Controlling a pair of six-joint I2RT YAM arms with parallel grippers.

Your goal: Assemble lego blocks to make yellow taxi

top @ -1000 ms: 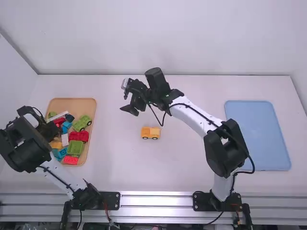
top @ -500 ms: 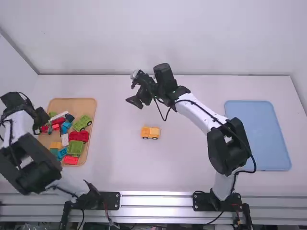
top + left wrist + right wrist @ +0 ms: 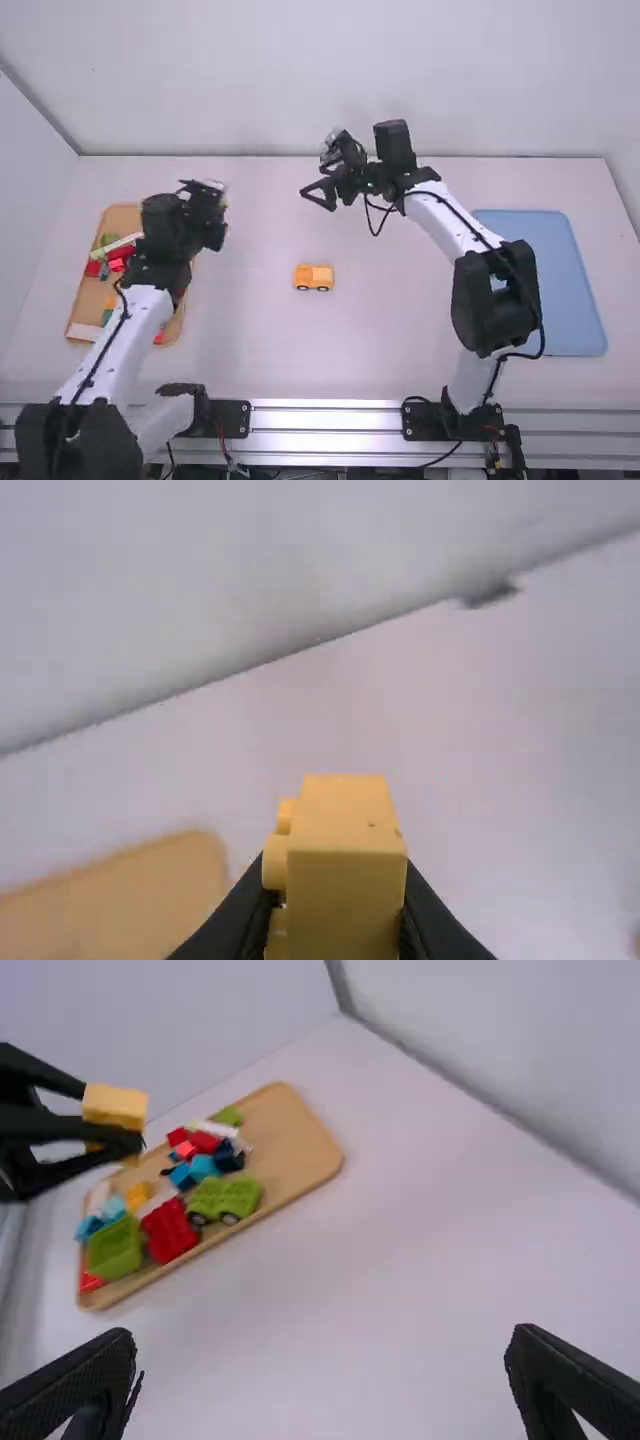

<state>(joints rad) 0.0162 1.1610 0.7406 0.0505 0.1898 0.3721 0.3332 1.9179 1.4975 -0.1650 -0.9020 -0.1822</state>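
Left gripper (image 3: pixel 338 920) pinches the yellow block (image 3: pixel 345 830); yellow car (image 3: pixel 314 278) lies down-right of it in high view, likely the carry direction. Right gripper (image 3: pixel 323 1350), spread, looks nearer the car.

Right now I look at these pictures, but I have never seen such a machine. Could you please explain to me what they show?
The machine is a pair of robot arms at a white table. The high view comes from a fixed camera above and behind them; each wrist view comes from a camera on one arm.

On the table stands a small yellow vehicle with dark wheels. To its left is a wooden tray with colourful blocks; far to its right is a blue tray.

The left hand holds a yellow block above the table. The right hand is open and empty.
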